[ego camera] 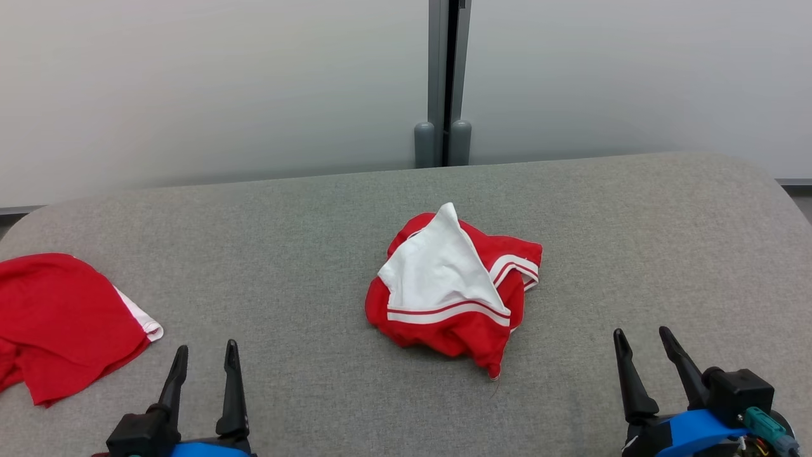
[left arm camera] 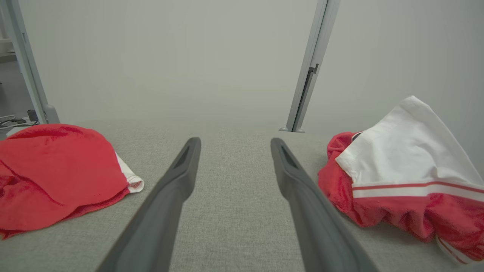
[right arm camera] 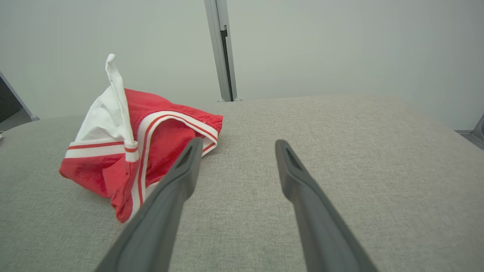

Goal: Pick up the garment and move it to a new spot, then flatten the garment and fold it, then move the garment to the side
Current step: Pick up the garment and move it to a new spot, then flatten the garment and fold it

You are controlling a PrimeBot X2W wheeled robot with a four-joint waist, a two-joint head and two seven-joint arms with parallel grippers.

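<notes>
The garment (ego camera: pixel 453 289) is a crumpled red and white piece with striped trim, heaped near the middle of the grey table (ego camera: pixel 304 241). It also lies at the right of the left wrist view (left arm camera: pixel 404 181) and at the left of the right wrist view (right arm camera: pixel 132 143). My left gripper (ego camera: pixel 206 355) hovers open at the lower left, well short of the heap, nothing between its fingers (left arm camera: pixel 177 181). At the lower right my right gripper (ego camera: pixel 644 339) is likewise open and empty, with its fingers (right arm camera: pixel 295 177) pointing past the garment's right side.
A second red cloth with a white edge (ego camera: pixel 60 320) lies at the table's left edge, also at the left of the left wrist view (left arm camera: pixel 56 170). A pale wall with a grey post (ego camera: pixel 444 82) stands behind the table. Bare grey surface spreads right of the heap.
</notes>
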